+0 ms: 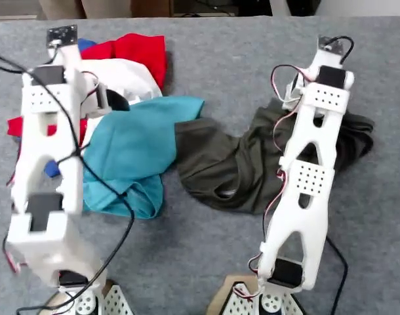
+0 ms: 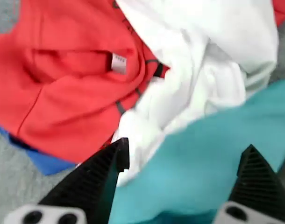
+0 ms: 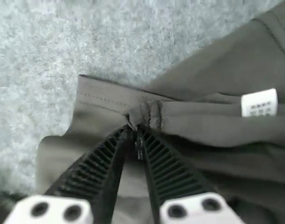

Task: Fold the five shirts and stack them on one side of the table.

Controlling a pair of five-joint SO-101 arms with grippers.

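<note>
Hem of the olive shirt [image 3: 217, 60] is clenched in the right claw [image 3: 134, 133], at a stitched edge lying against the grey bench [image 1: 187, 262]. From that grip the crumpled shirt's long axis runs across the bench toward the teal shirt [image 1: 138, 144], which it touches. The left claw [image 2: 187, 148] hangs spread wide over the teal shirt and white shirt [image 2: 203, 46], grasping nothing. The right arm is nearer, and likely must drag the olive one clear to flatten it.
</note>
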